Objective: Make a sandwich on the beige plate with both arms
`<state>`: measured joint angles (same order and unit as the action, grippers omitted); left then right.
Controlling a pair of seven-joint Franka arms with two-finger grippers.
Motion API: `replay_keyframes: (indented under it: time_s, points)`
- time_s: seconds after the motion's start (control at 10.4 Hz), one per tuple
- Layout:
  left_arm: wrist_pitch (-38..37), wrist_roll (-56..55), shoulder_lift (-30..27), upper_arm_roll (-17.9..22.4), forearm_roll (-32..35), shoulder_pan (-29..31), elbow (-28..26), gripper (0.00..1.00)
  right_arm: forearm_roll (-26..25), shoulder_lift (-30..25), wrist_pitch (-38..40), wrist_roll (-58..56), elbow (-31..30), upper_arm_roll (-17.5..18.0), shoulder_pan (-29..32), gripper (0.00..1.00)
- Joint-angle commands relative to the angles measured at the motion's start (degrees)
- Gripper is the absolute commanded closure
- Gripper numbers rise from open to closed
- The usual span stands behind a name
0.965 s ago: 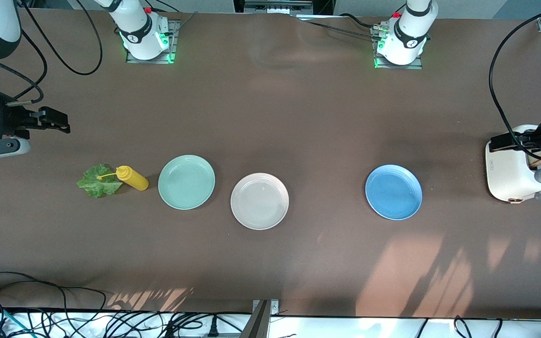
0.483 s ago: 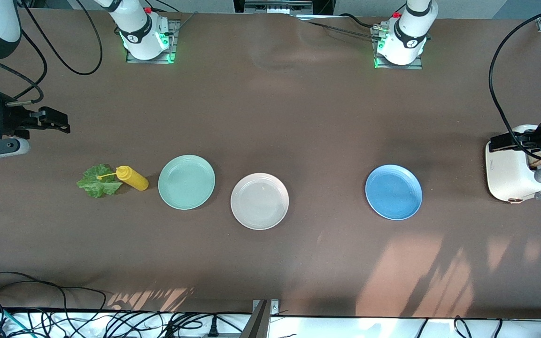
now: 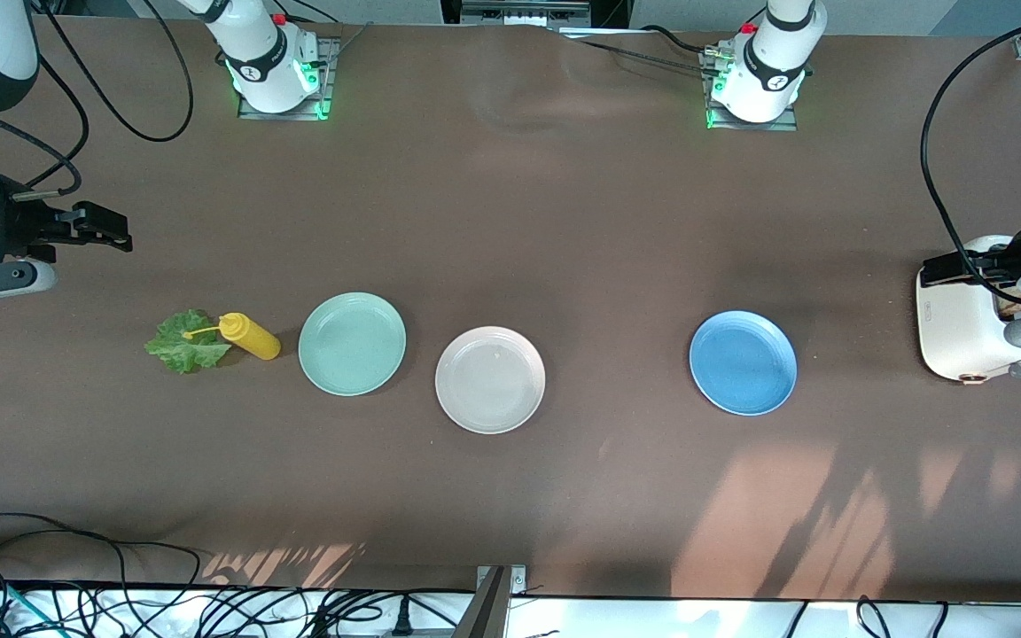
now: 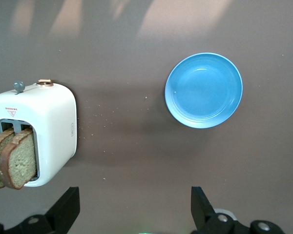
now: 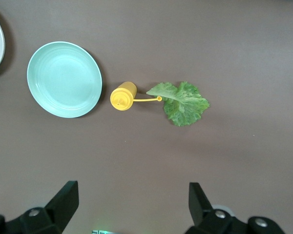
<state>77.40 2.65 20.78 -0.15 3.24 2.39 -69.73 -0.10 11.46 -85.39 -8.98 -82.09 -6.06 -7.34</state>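
Note:
The beige plate (image 3: pixel 490 379) lies bare near the table's middle. A green lettuce leaf (image 3: pixel 183 342) lies flat toward the right arm's end, and the right wrist view shows it (image 5: pixel 183 103) too. Two brown bread slices (image 4: pixel 13 158) stand in the slots of a white toaster (image 3: pixel 971 310) at the left arm's end. My left gripper (image 4: pixel 135 209) hangs open over the toaster (image 4: pixel 39 131), holding nothing. My right gripper (image 5: pixel 132 204) hangs open and empty over bare table beside the lettuce. In the front view, the left gripper (image 3: pixel 938 268) and the right gripper (image 3: pixel 113 232) are at the table's two ends.
A mint green plate (image 3: pixel 352 343) sits beside the beige plate, toward the right arm's end. A yellow squeeze bottle (image 3: pixel 249 336) stands between that plate and the lettuce, its cap strap over the leaf. A blue plate (image 3: pixel 744 362) sits toward the toaster. Cables run along the table's near edge.

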Motion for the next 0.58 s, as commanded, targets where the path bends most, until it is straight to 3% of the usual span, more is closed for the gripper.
replay_keyframes:
  time_s: [0.0, 0.48]
  points:
    - [0.5, -0.5, -0.8, 0.0, -0.6, 0.7, -1.1, 0.0, 1.3, -0.6, -0.7, 0.4, -1.0, 0.1, 0.4, 0.0]
    - [-0.1, 4.5, -0.6, 0.5, 0.1, 6.3, -1.3, 0.0, 1.3, -0.3, -1.0, 0.4, -0.9, 0.1, 0.8, 0.0]
